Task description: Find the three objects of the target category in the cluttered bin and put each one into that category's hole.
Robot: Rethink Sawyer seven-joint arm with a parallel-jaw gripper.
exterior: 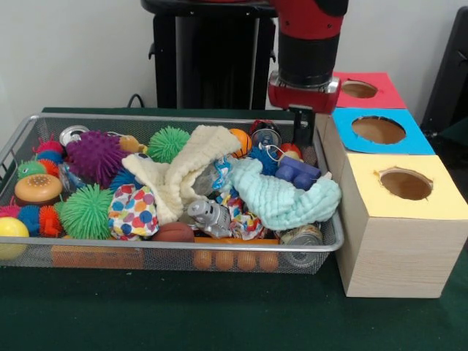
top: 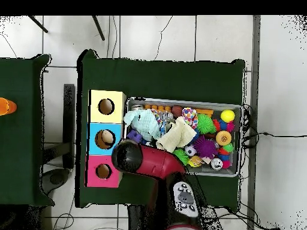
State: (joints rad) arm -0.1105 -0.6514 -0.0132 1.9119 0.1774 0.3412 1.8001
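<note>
The bin [exterior: 183,247] is a long silver wire-mesh basket on the green table, packed with toys. It also shows in the overhead view [top: 240,138]. Three wooden boxes with holes stand at its end: yellow [exterior: 398,219], blue [exterior: 344,121] and red [exterior: 387,91]. My gripper [exterior: 303,128] hangs at the bin's far corner beside the blue box, just right of a can [exterior: 265,134]. Its tips are hidden behind the clutter. In the overhead view the arm's wrist [top: 129,156] covers it.
In the bin lie a mint cloth [exterior: 289,197], a cream cloth [exterior: 183,172], a purple spiky ball [exterior: 95,155], green spiky balls [exterior: 86,210], a yellow ball [exterior: 11,230], a blue block [exterior: 296,172] and a silver toy [exterior: 208,216]. The black pedestal [exterior: 208,66] stands behind.
</note>
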